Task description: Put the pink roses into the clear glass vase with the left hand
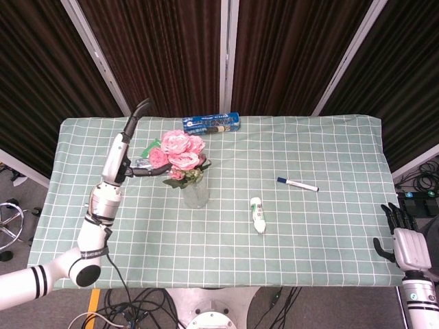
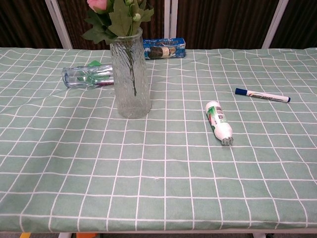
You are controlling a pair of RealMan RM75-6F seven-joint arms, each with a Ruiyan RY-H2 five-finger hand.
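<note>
The pink roses (image 1: pixel 180 153) stand in the clear glass vase (image 1: pixel 195 195) at the table's left middle, blooms and leaves above the rim. In the chest view their stems show inside the ribbed vase (image 2: pixel 130 74), with the roses (image 2: pixel 106 7) cut off by the top edge. My left hand (image 1: pixel 132 147) hovers just left of the blooms with fingers spread wide, one up and one reaching toward the leaves, holding nothing. My right hand (image 1: pixel 405 240) hangs off the table's right front corner, fingers extended and empty.
A clear plastic bottle (image 2: pixel 89 77) lies on its side behind and left of the vase. A blue packet (image 1: pixel 210 123) lies at the far edge. A white tube (image 1: pixel 258 214) and a blue marker (image 1: pixel 298 184) lie to the right on the green checked cloth (image 1: pixel 322 151).
</note>
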